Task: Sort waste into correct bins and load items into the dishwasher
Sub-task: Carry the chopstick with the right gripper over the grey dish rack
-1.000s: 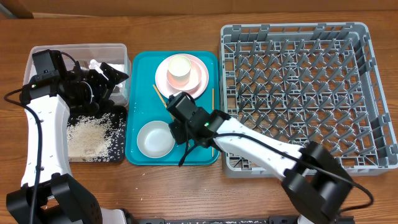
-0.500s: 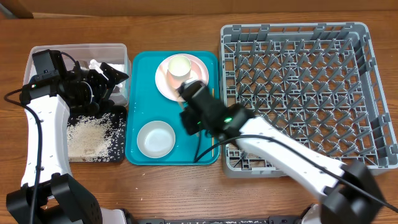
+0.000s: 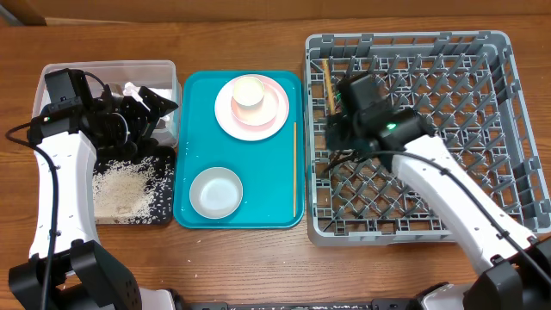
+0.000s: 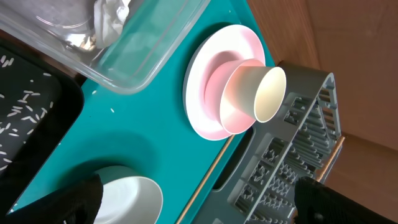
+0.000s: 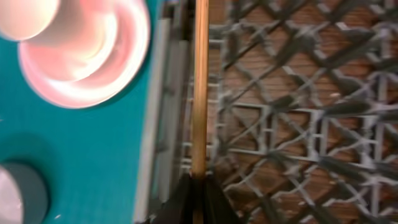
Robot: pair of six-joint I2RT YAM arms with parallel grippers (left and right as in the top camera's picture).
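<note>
So, nearest the front of the desk (image 3: 258,258), a white bowl (image 3: 215,191) is parked on the teal tray (image 3: 194,129), with rice grains (image 3: 120,185) scattered over the black tray (image 3: 165,207) just to its left. One chopstick (image 3: 294,168) can be seen lying along the teal tray's right edge. Further back, the right hand (image 5: 199,196) is pinched shut on a second chopstick (image 3: 328,86) over the left edge of the dish rack (image 3: 430,129). Its lower end is swallowed by the fingers (image 5: 217,208), and the wrist view is pretty blurry. The left hand (image 3: 151,116) is spread wide with nothing gripped, only its fingertips (image 4: 81,202) cut into its own camera's frame. Farthest back, the cup (image 3: 248,90) is sat on the pink plate (image 3: 277,112), and the napkin (image 3: 129,88) is half hidden in the clear tub (image 3: 103,69).
</note>
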